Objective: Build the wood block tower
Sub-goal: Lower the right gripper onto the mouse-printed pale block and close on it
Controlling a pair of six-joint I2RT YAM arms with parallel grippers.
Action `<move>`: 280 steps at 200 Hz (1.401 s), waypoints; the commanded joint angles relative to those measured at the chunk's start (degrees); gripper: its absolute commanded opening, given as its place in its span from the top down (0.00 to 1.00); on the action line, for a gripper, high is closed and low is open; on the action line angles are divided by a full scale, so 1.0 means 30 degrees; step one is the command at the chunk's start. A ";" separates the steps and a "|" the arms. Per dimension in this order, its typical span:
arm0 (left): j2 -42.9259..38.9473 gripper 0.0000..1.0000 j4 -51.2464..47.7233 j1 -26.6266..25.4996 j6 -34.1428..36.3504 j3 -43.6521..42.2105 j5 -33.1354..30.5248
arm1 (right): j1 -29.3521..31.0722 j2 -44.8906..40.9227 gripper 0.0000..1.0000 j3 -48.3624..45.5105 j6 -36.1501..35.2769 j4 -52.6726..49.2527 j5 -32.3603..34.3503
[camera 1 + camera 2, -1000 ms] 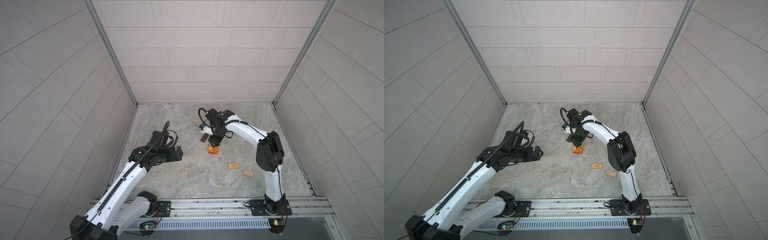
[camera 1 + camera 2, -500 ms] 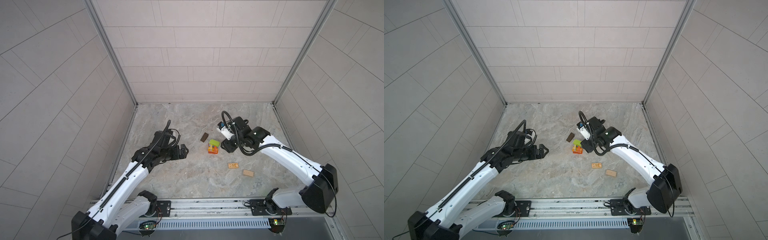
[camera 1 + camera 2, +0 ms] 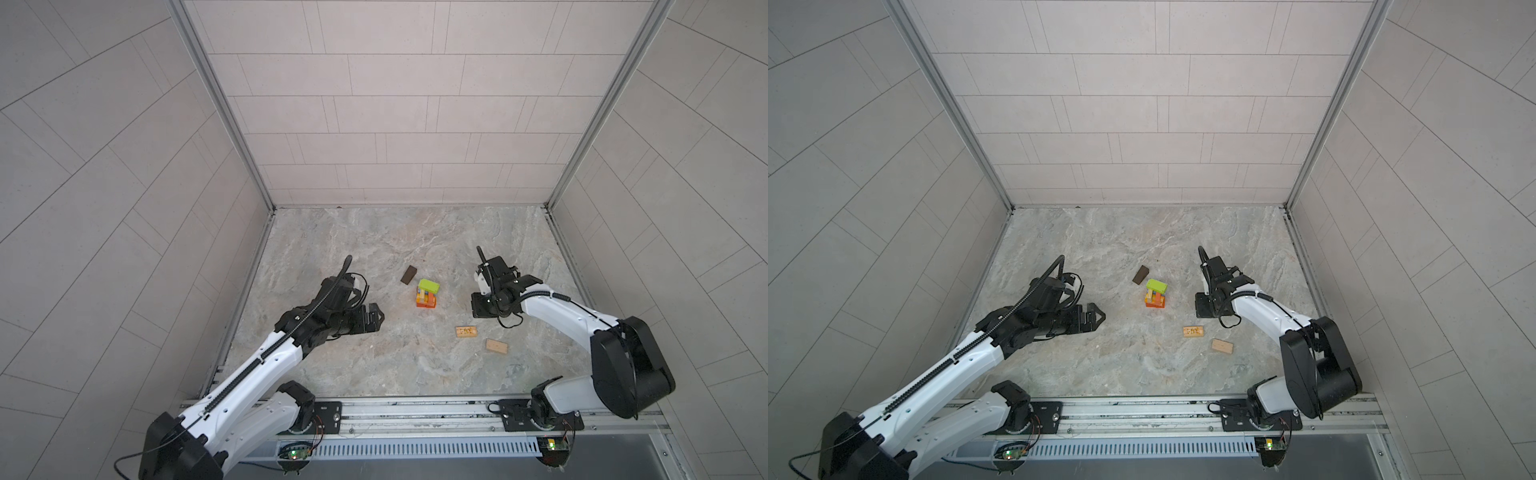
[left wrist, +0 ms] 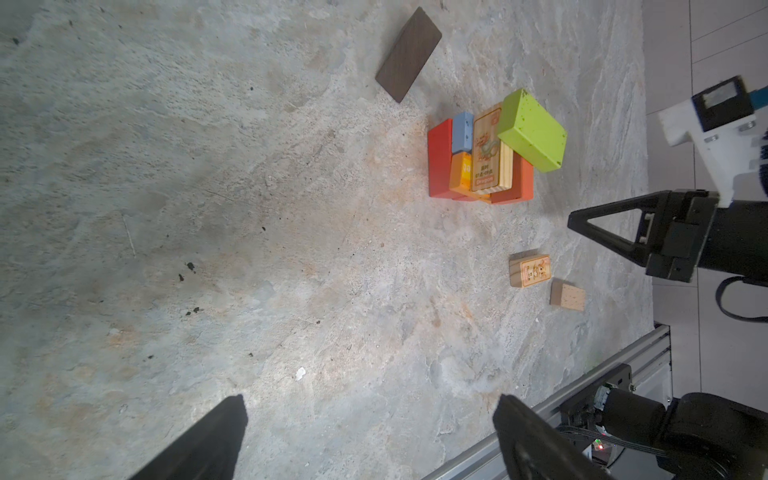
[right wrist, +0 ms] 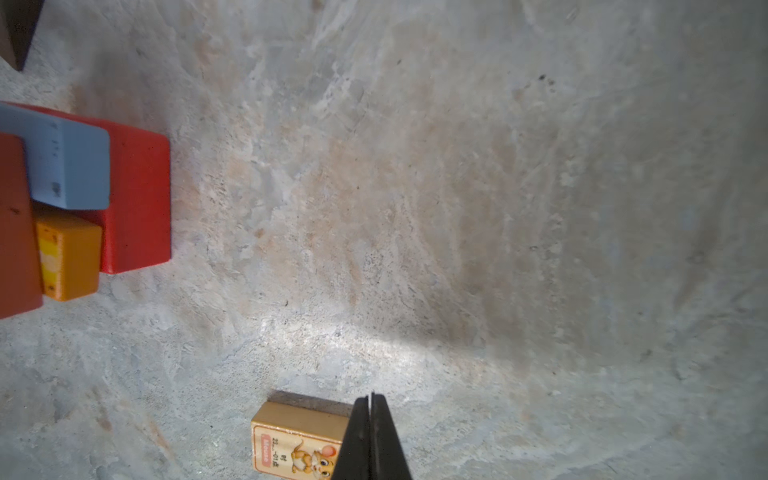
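green block: lime wooden brick [image 3: 428, 286] tops the small multicoloured brick tower [image 3: 426, 297]
left gripper [image 3: 376, 317]: spread, empty
right gripper [image 5: 371, 409]: pressed together, empty

Booth: three walls [image 3: 399, 124] of pale grey-beige tile, laid in offset rows. Side walls [image 3: 851, 208] same tile, joints running aslant in both top views. Metal corner posts [image 3: 224, 112] at back corners, silver. Floor [image 3: 374, 365] marbled stone look, grey with tan and rust veins, dark specks, small white fleck [image 4: 300, 373]. Aluminium rail [image 3: 1142, 415] along front edge; ribbed vent strip [image 3: 415, 449] below it. Light even, soft; bright patch on floor [image 5: 340, 336] in right wrist view.
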 commanded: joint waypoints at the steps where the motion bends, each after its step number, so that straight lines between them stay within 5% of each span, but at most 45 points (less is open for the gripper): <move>1: -0.0421 0.00 0.0314 -0.0124 -0.0296 -0.0481 -0.0371 | 0.0000 0.0992 1.00 -0.0339 0.0492 0.0817 -0.0880; 164: -0.0644 0.00 -0.0014 -0.0182 -0.0352 -0.0427 -0.0633 | 0.1289 -0.3278 1.00 -0.2792 0.1208 -0.0613 0.0118; 215: -0.1229 0.00 -0.0991 -0.0182 -0.0094 0.0142 -0.1072 | 0.3278 -0.3777 0.47 -0.1125 -0.1168 -0.2403 0.0917; 280: -0.1160 0.00 -0.1013 -0.0188 -0.0058 0.0102 -0.1007 | 0.4975 -0.1968 0.37 -0.0917 -0.1588 -0.2411 0.2284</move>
